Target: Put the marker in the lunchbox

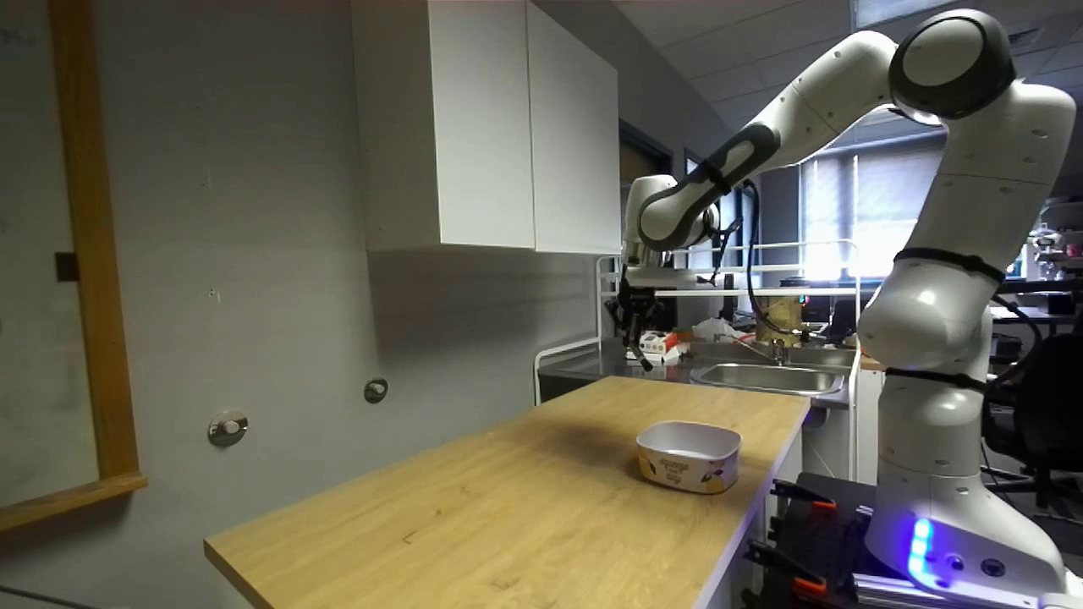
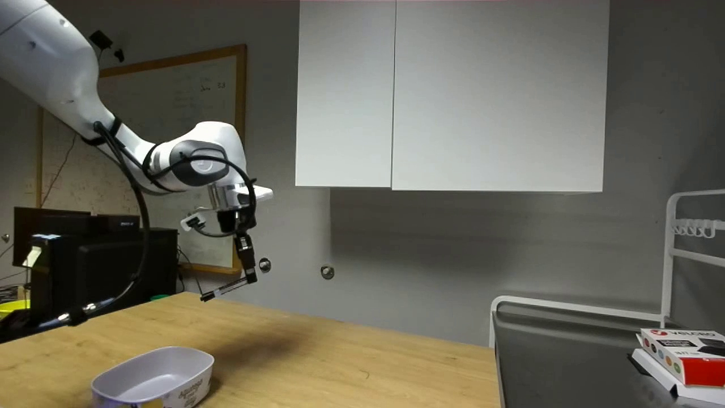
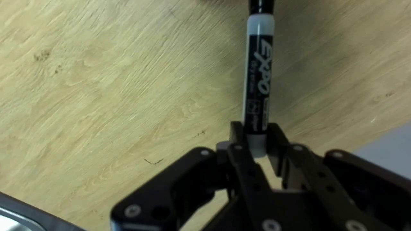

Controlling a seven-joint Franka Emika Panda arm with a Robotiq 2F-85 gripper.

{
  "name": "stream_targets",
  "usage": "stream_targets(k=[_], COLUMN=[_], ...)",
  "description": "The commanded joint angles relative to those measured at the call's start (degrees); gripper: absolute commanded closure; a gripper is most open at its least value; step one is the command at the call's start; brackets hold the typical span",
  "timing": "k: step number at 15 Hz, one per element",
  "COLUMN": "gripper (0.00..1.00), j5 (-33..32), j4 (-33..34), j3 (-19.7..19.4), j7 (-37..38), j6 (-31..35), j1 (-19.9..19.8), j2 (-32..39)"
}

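The marker runs from the top edge to below centre of the wrist view, one end pinched in the claw, above the worktop, where the lunchbox sits low, right of centre, in an exterior view, a cupboard at upper centre.

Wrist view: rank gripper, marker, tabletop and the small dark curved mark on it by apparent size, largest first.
1. tabletop
2. gripper
3. marker
4. dark curved mark
Apparent size only: gripper and marker are nearer the camera than the tabletop, and everything but the mark runs out of frame.
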Motion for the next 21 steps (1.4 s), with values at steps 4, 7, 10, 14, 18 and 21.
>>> stream_targets(k=[4,7,10,14,18,21], gripper=[0.95,0.95,0.95,0.95,0.95,0.95], j5=[-11.3,-14.0,-15.0,-17.1,-20.8,-24.9], j4=[-6.0,-8.0,-10.0,-13.8,-18.6,-18.3], j3=[8.7,7.2,4.9,2.6,1.8,2.5], j7=[27.4,33.3,35.2,35.1,34.9,35.5], j6=[1.2,-1.8,-5.4,-7.9,-8.1,-9.0], j1=[-1.7,2.2,5.2,6.0,5.6,5.1], j2=[-1.6,-4.4,-7.5,-9.8,-10.3,-7.2])
